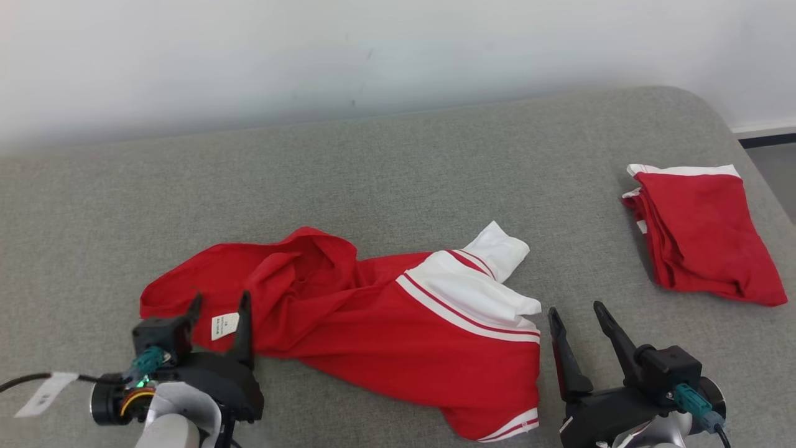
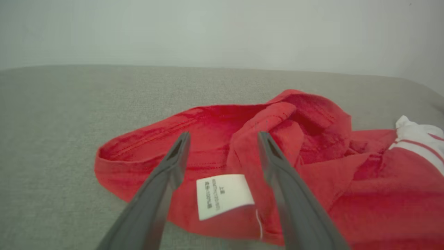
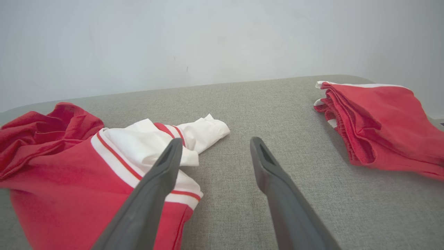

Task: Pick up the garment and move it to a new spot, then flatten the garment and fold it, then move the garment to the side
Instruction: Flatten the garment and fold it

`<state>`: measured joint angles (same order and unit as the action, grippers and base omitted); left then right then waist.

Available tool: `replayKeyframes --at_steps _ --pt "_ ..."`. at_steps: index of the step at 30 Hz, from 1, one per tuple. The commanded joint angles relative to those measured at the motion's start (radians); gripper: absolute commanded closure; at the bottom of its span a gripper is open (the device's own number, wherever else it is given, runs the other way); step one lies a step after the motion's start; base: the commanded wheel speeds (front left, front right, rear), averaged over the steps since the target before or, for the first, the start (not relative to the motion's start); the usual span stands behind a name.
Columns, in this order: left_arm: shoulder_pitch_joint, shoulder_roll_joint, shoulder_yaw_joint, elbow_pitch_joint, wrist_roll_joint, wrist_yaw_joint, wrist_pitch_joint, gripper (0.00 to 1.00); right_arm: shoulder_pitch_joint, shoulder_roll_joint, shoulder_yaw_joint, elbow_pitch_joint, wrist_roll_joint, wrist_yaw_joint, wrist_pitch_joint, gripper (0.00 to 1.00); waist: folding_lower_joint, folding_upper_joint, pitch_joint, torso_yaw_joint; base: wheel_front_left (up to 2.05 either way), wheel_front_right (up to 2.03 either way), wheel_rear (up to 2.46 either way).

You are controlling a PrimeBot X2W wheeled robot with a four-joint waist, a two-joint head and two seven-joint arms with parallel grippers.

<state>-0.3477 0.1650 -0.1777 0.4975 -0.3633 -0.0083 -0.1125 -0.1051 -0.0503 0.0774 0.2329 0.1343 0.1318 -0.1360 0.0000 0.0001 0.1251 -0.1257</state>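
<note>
**Both pincers spread open at the ends of a crumpled red garment**

The red garment point(image 1: 348, 311), banded in white with red stripes, lies crumpled on the near middle of the grey padded surface point(image 1: 398, 155), between the two arms. The left gripper point(image 1: 221, 296) has its fingers spread wide over the garment's left end, and a white label point(image 1: 224, 325) shows in the gap. Nothing is clamped, though whether the fingertips touch the cloth cannot be told. The label's print is too small to read. The right gripper point(image 1: 575, 308) is likewise spread and empty, over bare surface just beside the garment's white-banded right edge. In the right wrist view one finger crosses in front of that band. Bunched folds hide the garment's outline, so its kind is hard to make out. The head view cuts off both arms at its bottom edge. A second red piece point(image 1: 703, 236), folded, lies well apart at the far right
</note>
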Motion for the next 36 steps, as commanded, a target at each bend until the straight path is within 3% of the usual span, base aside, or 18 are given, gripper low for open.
replayKeyframes --at_steps 1,11,18,28,29,30,31,32,34,36 --pt "-0.002 0.008 -0.003 0.005 0.008 0.008 0.017 0.00 -0.004 0.000 0.000 -0.003 0.007 -0.002 0.000 0.00 0.0000 -0.0001 -0.003 -0.010 0.00 0.00 0.00" --pt "-0.039 0.079 -0.009 0.014 0.068 0.104 0.143 0.00 0.010 0.000 -0.014 -0.007 0.004 -0.002 -0.006 0.00 0.0000 -0.0001 0.007 -0.035 0.00 0.00 0.00" --pt "-0.107 0.154 -0.106 0.061 0.131 0.007 0.261 0.00 -0.009 0.000 0.002 -0.006 0.013 -0.002 -0.007 0.00 0.0000 -0.0001 0.027 -0.046 0.00 0.00 0.00" --pt "-0.173 0.190 -0.177 0.095 0.158 -0.062 0.332 0.00 -0.014 0.000 -0.005 0.001 0.019 -0.002 -0.017 0.00 0.0000 -0.0001 0.043 -0.059 0.00 0.00 0.00" --pt "-0.177 0.190 -0.184 0.097 0.158 -0.069 0.338 0.12 -0.015 0.000 -0.005 0.002 0.019 -0.002 -0.016 0.00 0.0000 -0.0001 0.044 -0.059 0.00 0.00 0.00" --pt "-0.181 0.190 -0.191 0.098 0.157 -0.073 0.342 0.33 -0.017 0.000 -0.004 0.003 0.020 -0.002 -0.017 0.00 0.0000 -0.0001 0.044 -0.059 0.00 0.00 0.00" --pt "-0.181 0.190 -0.191 0.098 0.157 -0.073 0.342 0.33 -0.017 0.000 -0.004 0.003 0.020 -0.002 -0.017 0.00 0.0000 -0.0001 0.044 -0.059 0.00 0.00 0.00" --pt "-0.184 0.190 -0.196 0.100 0.153 -0.079 0.348 0.56 -0.018 0.000 -0.004 0.004 0.021 -0.002 -0.018 0.00 0.0000 -0.0001 0.044 -0.058 0.00 0.00 0.00" --pt "-0.186 0.188 -0.207 0.106 0.143 -0.087 0.361 0.80 -0.021 0.000 -0.003 0.007 0.022 -0.002 -0.020 0.00 0.0000 -0.0001 0.045 -0.056 0.00 0.00 0.00" --pt "-0.188 0.190 -0.214 0.109 0.139 -0.093 0.368 0.82 -0.023 0.000 -0.002 0.011 0.023 -0.002 -0.022 0.00 0.0000 -0.0001 0.045 -0.054 0.00 0.00 0.00"
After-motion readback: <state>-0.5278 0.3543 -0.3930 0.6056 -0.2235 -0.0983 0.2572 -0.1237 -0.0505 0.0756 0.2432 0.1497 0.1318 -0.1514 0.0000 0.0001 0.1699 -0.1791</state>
